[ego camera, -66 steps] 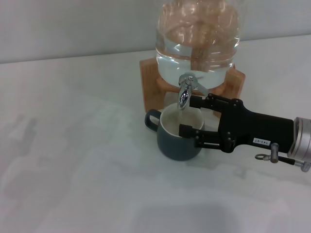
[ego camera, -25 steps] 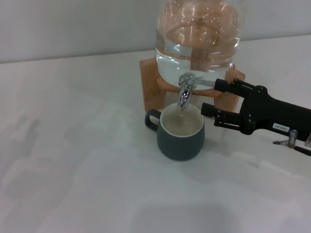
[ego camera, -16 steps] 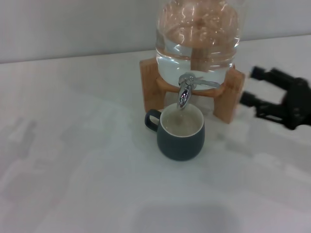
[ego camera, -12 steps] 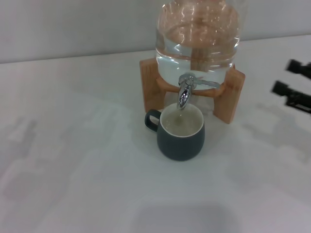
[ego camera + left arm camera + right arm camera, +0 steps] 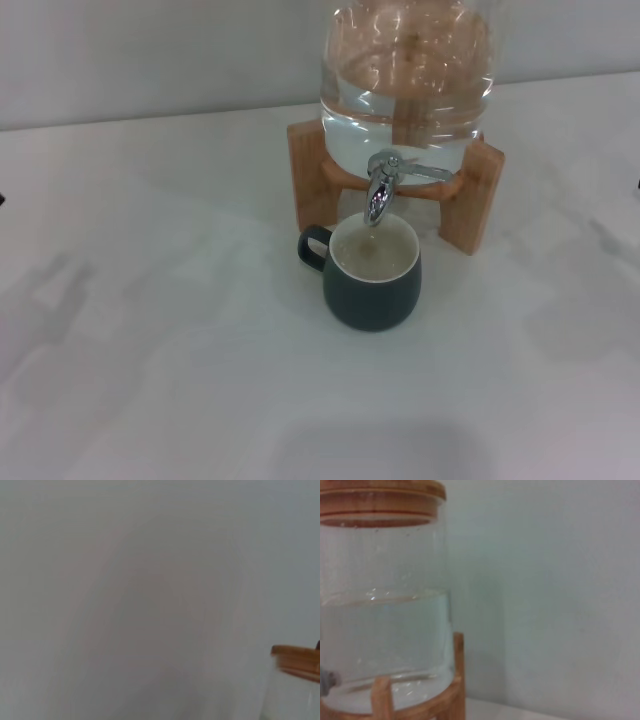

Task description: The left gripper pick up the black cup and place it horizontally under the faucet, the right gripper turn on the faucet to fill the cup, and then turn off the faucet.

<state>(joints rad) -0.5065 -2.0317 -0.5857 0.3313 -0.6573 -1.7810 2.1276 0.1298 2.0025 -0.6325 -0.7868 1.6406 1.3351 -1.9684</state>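
Observation:
The black cup (image 5: 371, 277) stands upright on the white table, right under the faucet (image 5: 381, 190), its cream inside showing and its handle pointing to the left. The chrome faucet hangs from the clear water jar (image 5: 408, 80), which rests on a wooden stand (image 5: 470, 195). The lever points to the right. No stream can be made out. Neither gripper shows in the head view. The right wrist view shows the jar (image 5: 382, 625) with its wooden lid (image 5: 380, 502) from the side. The left wrist view shows a blank wall and a corner of the lid (image 5: 296, 661).
The white table (image 5: 150, 330) spreads around the cup and the stand. A pale wall runs behind the jar.
The right gripper has drawn back from the faucet lever to the right and left the head view. The cup and the jar have not moved.

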